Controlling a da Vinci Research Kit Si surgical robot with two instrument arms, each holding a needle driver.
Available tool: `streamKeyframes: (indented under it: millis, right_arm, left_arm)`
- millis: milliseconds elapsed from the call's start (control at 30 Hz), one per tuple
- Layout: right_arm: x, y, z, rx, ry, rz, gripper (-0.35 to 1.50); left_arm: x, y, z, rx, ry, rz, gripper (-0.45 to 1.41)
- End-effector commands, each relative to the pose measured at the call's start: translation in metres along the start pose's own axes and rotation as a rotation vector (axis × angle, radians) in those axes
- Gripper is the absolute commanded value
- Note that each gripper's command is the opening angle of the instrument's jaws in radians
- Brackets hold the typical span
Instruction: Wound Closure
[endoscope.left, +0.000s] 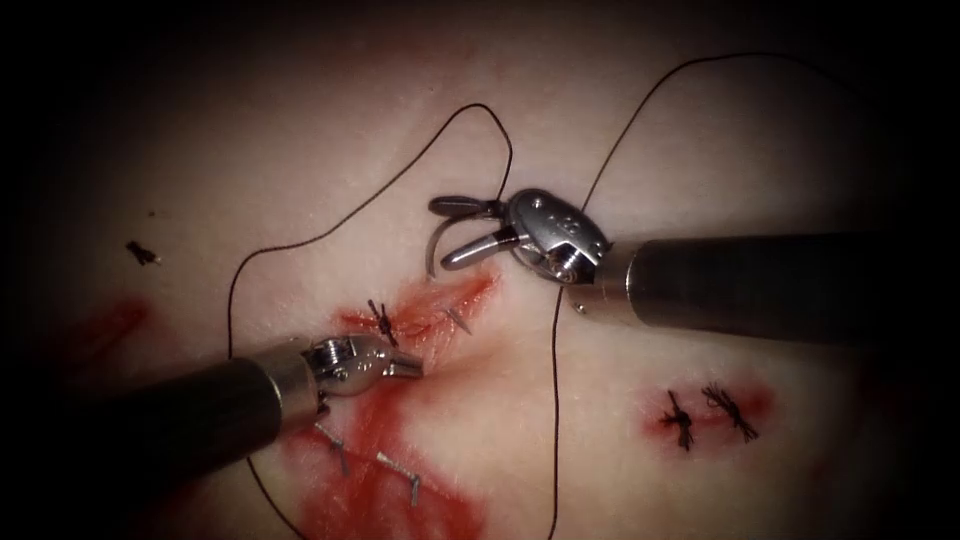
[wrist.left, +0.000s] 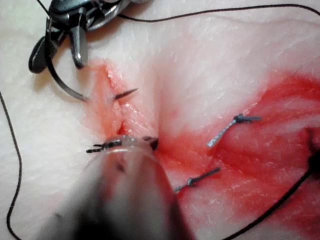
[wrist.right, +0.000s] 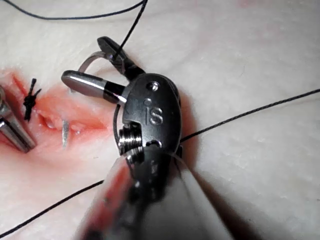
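**Q:** Where the endoscope view looks down on the tissue (endoscope.left: 300, 130), what does each tool hold?

**A:** The right tool (endoscope.left: 452, 232) stands with its jaws spread wide and grips nothing. The needle (endoscope.left: 436, 250) curves between those open jaws; its body enters the tissue above the cut (endoscope.left: 440, 305), and its tip (endoscope.left: 458, 320) emerges inside the cut. The left tool (endoscope.left: 408, 368) lies with jaws closed just below the cut, on red fluid (endoscope.left: 390, 470); whether it pinches tissue cannot be told. Thread (endoscope.left: 330, 232) loops across the tissue above. A knot (endoscope.left: 382, 322) sits at the cut's left end, and two more knots (endoscope.left: 705, 412) lie close together at the right.

**Q:** And the left wrist view?

**A:** The needle (wrist.left: 62, 85) arcs from the right tool (wrist.left: 57, 47) into the tissue beside the cut (wrist.left: 122, 107), and the tip (wrist.left: 126, 93) projects within it. The left tool (wrist.left: 145, 143) rests at the cut's end, its jaws largely hidden by its own wrist.

**Q:** The right wrist view?

**A:** The right tool (wrist.right: 92, 65) is parted wide, holding nothing, with the needle (wrist.right: 89, 59) passing between the jaws. The needle tip (wrist.right: 65, 134) stands out of the cut (wrist.right: 65, 117), near a knot (wrist.right: 31, 99).
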Motion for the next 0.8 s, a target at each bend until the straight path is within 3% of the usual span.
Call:
streamKeyframes:
  millis: [33,200,467,800]
  right_arm:
    - [-0.0005,-0.0006,0.0009,0.013,0.034,-0.014,1.48]
    - [0.0008,-0.0004,0.0012,0.028,0.125,-0.076,1.48]
    - [0.0011,0.0015,0.0007,0.011,0.142,-0.159,1.48]
    - [0.0004,0.0021,0.0007,0.077,0.12,-0.189,1.23]
  left_arm:
    - [0.0002,-0.0002,0.0008,-0.001,0.001,0.001,0.15]
    - [0.0001,-0.0002,0.0009,-0.001,0.001,0.001,0.15]
    - [0.0001,-0.0002,0.0008,-0.001,0.0,-0.004,0.15]
    - [0.0001,-0.0001,0.0008,-0.001,0.001,-0.003,0.15]
